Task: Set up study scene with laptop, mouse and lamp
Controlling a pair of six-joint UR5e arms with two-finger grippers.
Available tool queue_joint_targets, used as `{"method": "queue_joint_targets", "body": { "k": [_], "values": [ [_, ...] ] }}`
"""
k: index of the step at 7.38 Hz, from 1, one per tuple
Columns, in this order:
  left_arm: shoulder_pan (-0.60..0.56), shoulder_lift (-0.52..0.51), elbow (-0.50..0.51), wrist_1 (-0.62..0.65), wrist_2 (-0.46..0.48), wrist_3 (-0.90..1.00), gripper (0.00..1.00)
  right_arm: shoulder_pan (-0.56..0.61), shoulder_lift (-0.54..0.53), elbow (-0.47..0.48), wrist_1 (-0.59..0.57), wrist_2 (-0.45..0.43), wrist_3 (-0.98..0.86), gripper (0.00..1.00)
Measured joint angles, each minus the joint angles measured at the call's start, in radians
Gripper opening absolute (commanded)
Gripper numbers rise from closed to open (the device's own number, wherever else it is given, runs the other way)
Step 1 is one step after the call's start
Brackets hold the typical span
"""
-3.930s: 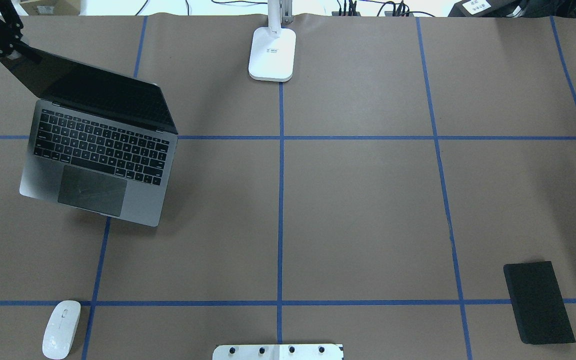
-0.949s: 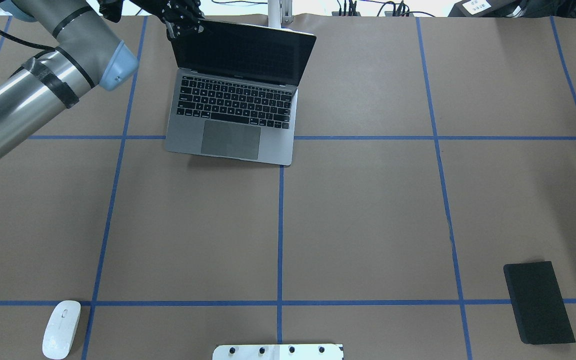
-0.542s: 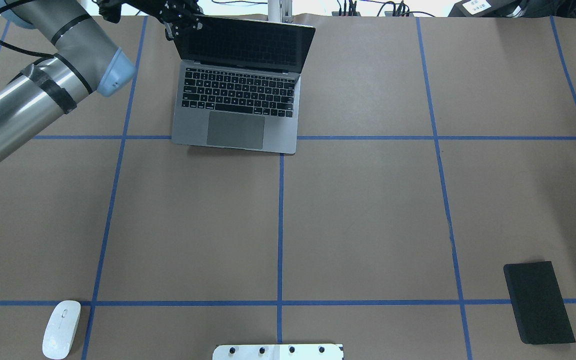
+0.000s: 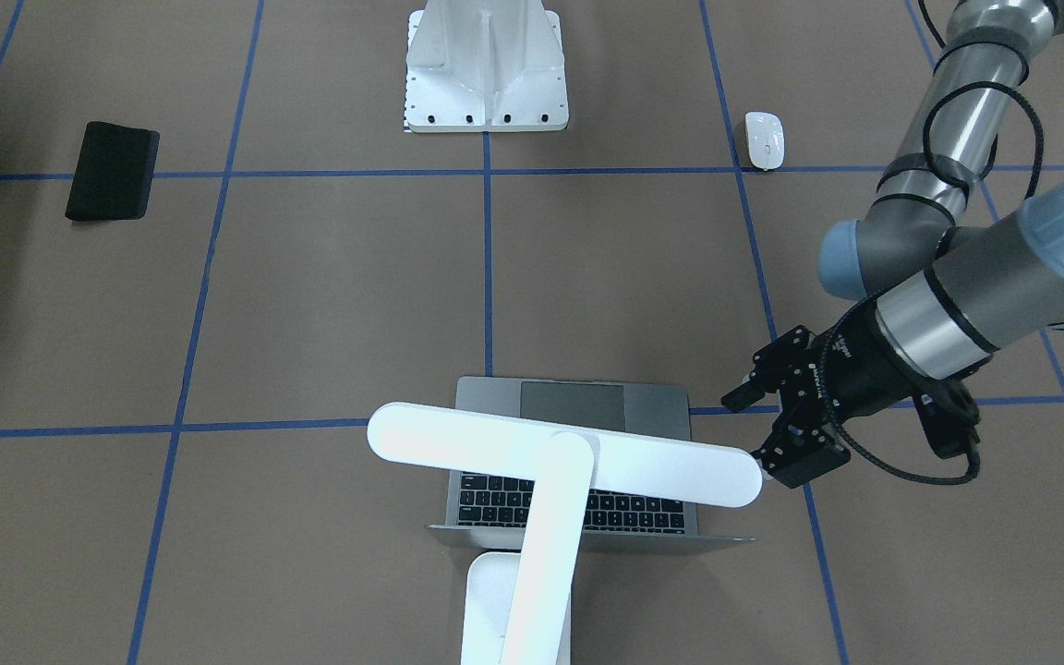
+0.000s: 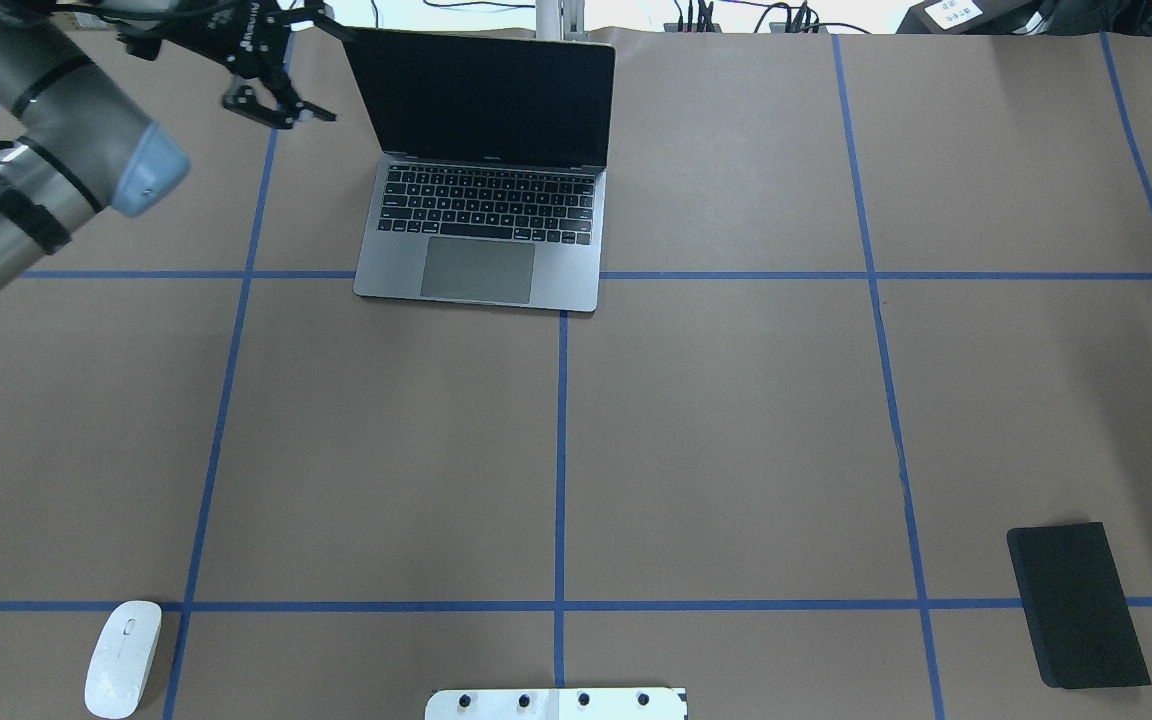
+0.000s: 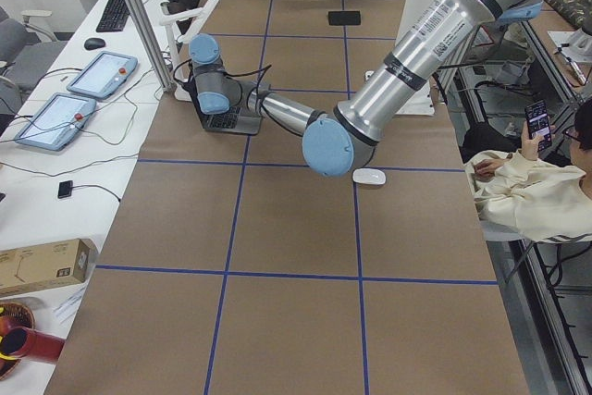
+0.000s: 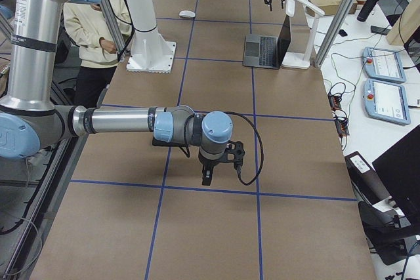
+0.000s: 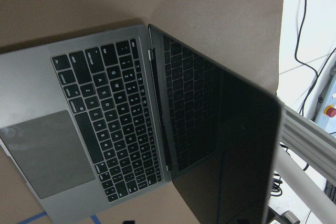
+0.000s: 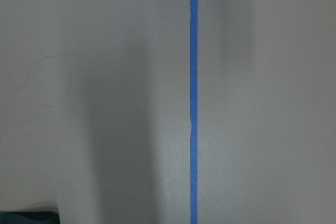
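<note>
Front view, laptop: open on the table, on the side far from the robot's base. The trackpad faces the robot and the keys are partly hidden under the lamp head.
Front view, lamp: the bar head lies crosswise above the keyboard. The slanted arm runs down to the base just behind the lid.
Front view, left end effector: released, jaws spread, holding nothing. It is just beside the laptop's edge on the robot's left, near the tip of the lamp head.
Front view, mouse: on the table at the robot's side, on its left, well apart from the laptop.
Front view, pad: black and flat, on the robot's right, well apart from the laptop.
Front view, pedestal: white and bolted, at the middle of the robot's edge.
Overhead, laptop: lid raised, screen dark, at the far edge near the middle tape line.
Overhead, left end effector: spread wide beside the lid's left edge, not touching it.
Overhead, mouse: near-left corner, beside a tape crossing.
Left side view, laptop: partly hidden behind the near arm's wrist.
Right side view, right end effector: points down over the table. I cannot tell whether it is released or clenched.
Left wrist view, laptop: keyboard, trackpad and dark screen fill the frame.
Right wrist view, table: brown paper with blue tape lines, and a dark corner at the bottom left.
</note>
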Motion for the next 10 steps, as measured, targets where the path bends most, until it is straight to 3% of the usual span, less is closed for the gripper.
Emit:
{"method": "queue_joint_targets", "body": {
  "k": [2,4,7,10],
  "values": [
    [-0.128,0.079,-0.019,0.004,-0.181,0.229,1.0,0.001,-0.005,0.012,0.002,-0.001,-0.001,1.0],
    [-0.237,0.124,-0.016,0.007,-0.28,0.446,1.0,-0.002,-0.002,0.007,-0.001,0.007,0.0,1.0],
    [-0.304,0.257,-0.046,0.003,-0.325,0.781,1.0,-0.036,-0.002,-0.038,-0.011,0.061,0.002,1.0],
    [-0.396,0.432,-0.046,-0.003,-0.329,1.044,1.0,-0.051,-0.002,-0.055,-0.02,0.038,0.004,1.0]
  ]
}}
